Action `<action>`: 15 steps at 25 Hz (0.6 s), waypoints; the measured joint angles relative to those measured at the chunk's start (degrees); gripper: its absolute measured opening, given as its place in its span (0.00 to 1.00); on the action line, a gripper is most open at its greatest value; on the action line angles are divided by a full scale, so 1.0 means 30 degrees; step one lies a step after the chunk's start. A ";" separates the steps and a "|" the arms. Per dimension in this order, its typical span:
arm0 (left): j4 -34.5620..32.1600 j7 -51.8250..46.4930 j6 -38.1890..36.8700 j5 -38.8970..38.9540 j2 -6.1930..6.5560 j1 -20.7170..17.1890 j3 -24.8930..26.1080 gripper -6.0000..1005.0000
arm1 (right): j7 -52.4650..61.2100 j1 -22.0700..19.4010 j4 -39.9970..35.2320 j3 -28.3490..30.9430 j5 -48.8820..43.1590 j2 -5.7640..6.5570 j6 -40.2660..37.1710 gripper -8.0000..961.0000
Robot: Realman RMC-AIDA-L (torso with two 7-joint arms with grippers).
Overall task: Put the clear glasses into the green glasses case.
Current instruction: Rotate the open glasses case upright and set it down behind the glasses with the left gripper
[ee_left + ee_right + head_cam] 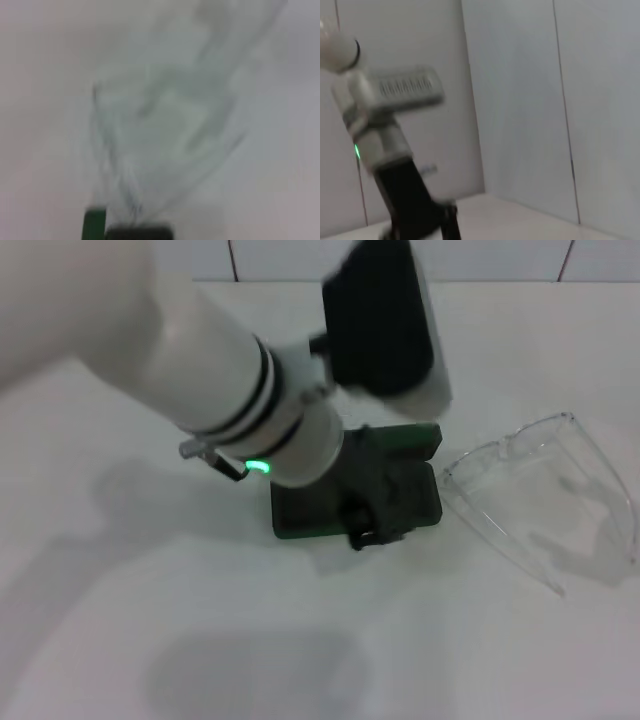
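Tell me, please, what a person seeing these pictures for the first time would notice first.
First, the big white left arm, which reaches in from the robot's left and hides much of the green glasses case at the middle of the white table. Next, the clear glasses, which lie on the table to the right of the case, not inside it.

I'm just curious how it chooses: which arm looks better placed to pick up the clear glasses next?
Probably the left. Its claw is down at the green glasses case, right beside the clear glasses lying on the table. The right arm isn't visible over the table at all.
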State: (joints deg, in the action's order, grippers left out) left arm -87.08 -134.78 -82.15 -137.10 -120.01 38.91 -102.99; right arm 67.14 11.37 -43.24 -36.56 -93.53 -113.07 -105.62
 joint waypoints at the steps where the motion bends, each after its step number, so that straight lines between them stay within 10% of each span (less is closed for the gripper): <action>1: -0.0214 0.0101 -0.0407 0.0831 0.0021 0.0022 0.0743 0.29 | 0.0381 0.0095 -0.0260 0.0000 -0.0291 0.0019 0.0126 0.87; 10: -0.0035 0.4876 -0.4190 0.9471 0.0150 -0.1745 1.0889 0.29 | 0.4768 0.1189 -0.6008 -0.0159 -0.3718 0.0341 -0.0509 0.87; 15: 0.2381 0.7833 -0.5698 1.3182 0.0302 -0.3365 1.3539 0.29 | 0.7788 0.3567 -0.9136 -0.0373 -0.6398 0.0784 -0.1688 0.81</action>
State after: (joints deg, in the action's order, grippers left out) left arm -79.94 -111.28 -99.24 -97.55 -119.11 28.82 -62.37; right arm 90.50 22.08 -70.65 -37.67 -112.72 -110.72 -110.68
